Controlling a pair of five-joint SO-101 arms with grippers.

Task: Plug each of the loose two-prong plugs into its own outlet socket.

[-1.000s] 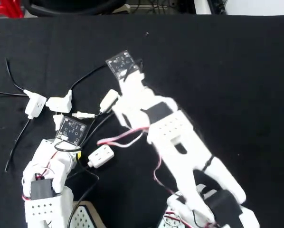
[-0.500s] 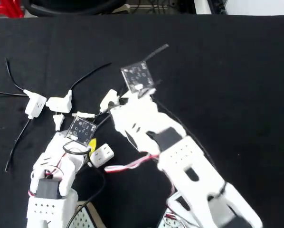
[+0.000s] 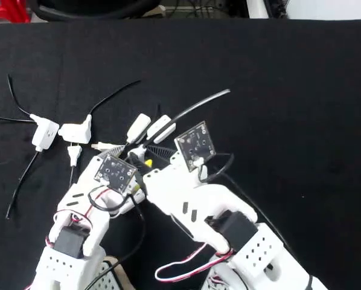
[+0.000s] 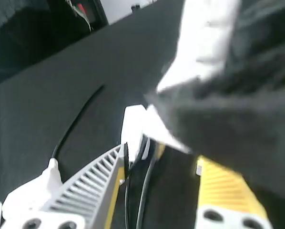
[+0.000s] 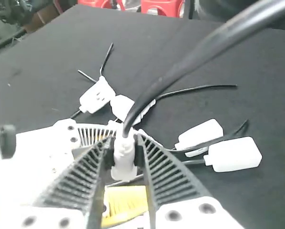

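My right gripper (image 5: 123, 143) is shut on a small white two-prong plug (image 5: 123, 157). Its stiff black cable (image 3: 198, 107) sticks up and away to the right. In the high view the right arm (image 3: 192, 205) and left arm (image 3: 84, 211) meet at the middle front of the table. My left gripper (image 4: 159, 157) is open, with thin black cables running between its ribbed fingers (image 4: 97, 176) and a white block (image 4: 133, 125) just past the tips. The held plug hangs right over the left gripper's yellow pad (image 5: 126, 198).
Two white plug bodies (image 3: 138, 127) (image 3: 162, 128) lie just beyond the grippers. At the left lie a white outlet socket (image 3: 44, 133), a white adapter (image 3: 76, 130) and a small plug (image 3: 73, 154), all with black leads. The right half of the black table (image 3: 301, 121) holds nothing.
The right arm drew back toward the front with the plug, its cable swinging right. The left arm moved right and forward to meet it, covering the socket that lay by it.
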